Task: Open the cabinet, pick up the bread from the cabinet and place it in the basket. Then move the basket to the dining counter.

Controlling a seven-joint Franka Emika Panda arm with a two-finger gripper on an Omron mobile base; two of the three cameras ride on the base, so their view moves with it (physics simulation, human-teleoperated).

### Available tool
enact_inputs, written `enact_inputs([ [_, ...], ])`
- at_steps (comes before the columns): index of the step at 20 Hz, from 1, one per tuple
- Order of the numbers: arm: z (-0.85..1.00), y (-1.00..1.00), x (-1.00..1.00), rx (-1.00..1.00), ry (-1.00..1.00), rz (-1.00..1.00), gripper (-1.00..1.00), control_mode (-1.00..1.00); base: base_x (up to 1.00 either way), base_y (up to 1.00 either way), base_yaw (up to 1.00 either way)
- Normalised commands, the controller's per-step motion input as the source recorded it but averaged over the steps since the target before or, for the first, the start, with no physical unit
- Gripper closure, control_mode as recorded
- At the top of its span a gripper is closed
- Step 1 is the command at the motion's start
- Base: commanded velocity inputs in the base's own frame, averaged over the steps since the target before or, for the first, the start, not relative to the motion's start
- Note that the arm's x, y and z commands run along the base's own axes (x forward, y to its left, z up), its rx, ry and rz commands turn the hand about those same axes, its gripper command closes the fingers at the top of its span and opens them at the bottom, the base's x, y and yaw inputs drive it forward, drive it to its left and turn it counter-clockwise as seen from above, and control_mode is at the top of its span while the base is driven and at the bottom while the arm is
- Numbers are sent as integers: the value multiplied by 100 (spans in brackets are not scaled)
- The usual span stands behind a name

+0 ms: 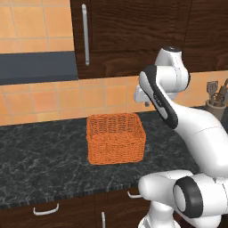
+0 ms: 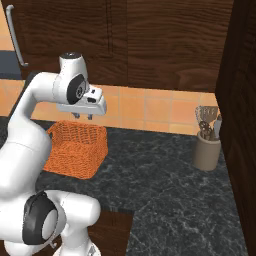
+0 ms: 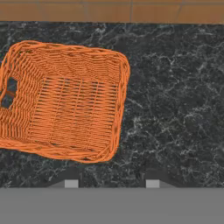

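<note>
The basket (image 1: 116,138) was seen standing on the black speckled countertop (image 1: 40,164), nothing lying inside it. In the hand view the basket (image 3: 61,100) lay at about nine o'clock, the gripper (image 3: 111,183) hanging above bare countertop just beside it, jaws spread wide and holding nothing. The cabinet (image 1: 133,31) was mounted at twelve o'clock over the basket, its door shut, its silver handle (image 1: 85,33) upright. A utensil holder (image 2: 206,150) was set at three o'clock.
</note>
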Motion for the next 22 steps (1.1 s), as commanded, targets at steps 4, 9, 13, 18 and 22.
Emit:
enact_inputs([
  [4,0,0,-56,0,-8,1,-100,-100,0,0,0],
  [9,24,23,-97,-2,-50,5,-100,-100,0,0,0],
  [13,89,95,-28,-1,-52,-4,-100,-100,0,0,0],
  [18,83,100,-13,0,-17,-14,-100,-100,0,0,0],
  [22,74,100,0,0,-15,-8,-100,-100,0,0,0],
])
